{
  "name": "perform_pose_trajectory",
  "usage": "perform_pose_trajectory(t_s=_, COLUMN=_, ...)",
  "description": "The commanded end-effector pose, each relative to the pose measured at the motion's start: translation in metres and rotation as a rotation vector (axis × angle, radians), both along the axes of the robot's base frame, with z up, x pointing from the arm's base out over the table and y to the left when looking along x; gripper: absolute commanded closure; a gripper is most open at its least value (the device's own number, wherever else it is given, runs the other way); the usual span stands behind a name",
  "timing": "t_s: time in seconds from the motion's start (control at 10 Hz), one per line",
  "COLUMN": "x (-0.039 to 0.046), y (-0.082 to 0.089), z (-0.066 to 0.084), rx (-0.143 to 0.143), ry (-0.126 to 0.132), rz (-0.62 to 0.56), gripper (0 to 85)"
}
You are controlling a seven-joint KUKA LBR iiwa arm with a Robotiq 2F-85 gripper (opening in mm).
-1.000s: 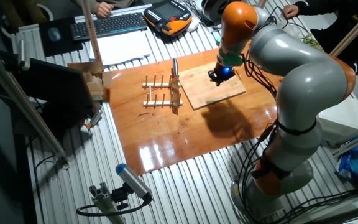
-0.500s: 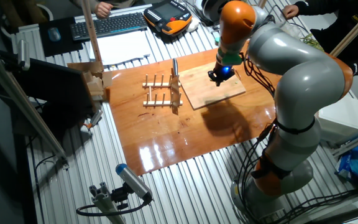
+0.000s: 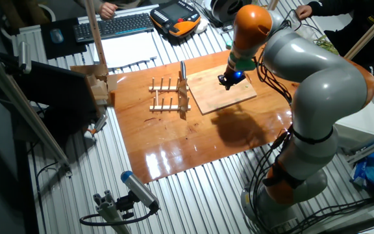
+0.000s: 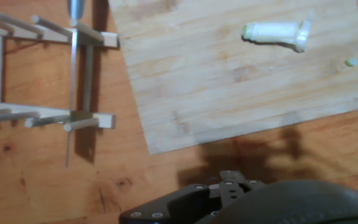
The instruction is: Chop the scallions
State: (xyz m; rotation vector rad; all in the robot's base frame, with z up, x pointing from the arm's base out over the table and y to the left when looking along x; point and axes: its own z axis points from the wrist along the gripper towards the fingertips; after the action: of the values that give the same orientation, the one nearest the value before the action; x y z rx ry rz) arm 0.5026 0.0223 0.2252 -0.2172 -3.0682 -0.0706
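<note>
Gripper staying in place since earlier: hovering over cutting board (image 4: 241, 81), grasp state indiscernible. Scallion piece (image 4: 277, 32) lying loose (knife (image 4: 73, 93) racked beside board): risking rolling.

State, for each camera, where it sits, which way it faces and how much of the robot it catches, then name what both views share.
Fixed view: set high off the table's corner, looking down across the wooden tabletop; it shows the whole arm, its gripper over the cutting board.
Hand view: on the hand, looking straight down at the cutting board with a scallion piece; a dark part of the hand shows at the bottom edge, with its closed fingertips.
Shared: the board, the wooden rack and the knife standing in it.
</note>
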Motion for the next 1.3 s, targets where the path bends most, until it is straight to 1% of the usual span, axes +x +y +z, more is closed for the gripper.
perform_pose_trajectory(t_s=0.0, x=0.0, y=0.0, z=0.0, rx=0.003, ry=0.013, rz=-0.02, gripper=85.0)
perform_pose_trajectory(t_s=0.1, x=0.0, y=0.0, z=0.0, rx=0.004, ry=0.031, rz=-0.045, gripper=85.0)
perform_pose_trajectory(t_s=0.2, x=0.003, y=0.006, z=0.003, rx=0.0, ry=0.049, rz=-0.084, gripper=85.0)
perform_pose_trajectory(t_s=0.3, x=0.0076, y=0.019, z=0.009, rx=-0.002, ry=0.059, rz=-0.109, gripper=85.0)
perform_pose_trajectory(t_s=0.4, x=0.0113, y=0.032, z=0.014, rx=-0.009, ry=0.061, rz=-0.127, gripper=85.0)
perform_pose_trajectory(t_s=0.5, x=0.0138, y=0.041, z=0.014, rx=-0.005, ry=0.062, rz=-0.133, gripper=85.0)
perform_pose_trajectory(t_s=0.6, x=0.0175, y=0.05, z=0.01, rx=0.01, ry=0.065, rz=-0.139, gripper=85.0)
perform_pose_trajectory(t_s=0.7, x=0.0227, y=0.06, z=0.007, rx=0.008, ry=0.066, rz=-0.15, gripper=85.0)
perform_pose_trajectory(t_s=0.8, x=0.0305, y=0.071, z=0.004, rx=0.016, ry=0.067, rz=-0.162, gripper=85.0)
perform_pose_trajectory(t_s=0.9, x=0.037, y=0.083, z=0.001, rx=0.014, ry=0.06, rz=-0.176, gripper=85.0)
perform_pose_trajectory(t_s=1.0, x=0.0405, y=0.093, z=-0.007, rx=0.009, ry=0.04, rz=-0.179, gripper=85.0)
perform_pose_trajectory(t_s=1.1, x=0.0433, y=0.098, z=-0.014, rx=0.016, ry=0.037, rz=-0.176, gripper=85.0)
perform_pose_trajectory(t_s=1.2, x=0.0449, y=0.102, z=-0.02, rx=0.024, ry=0.044, rz=-0.18, gripper=85.0)
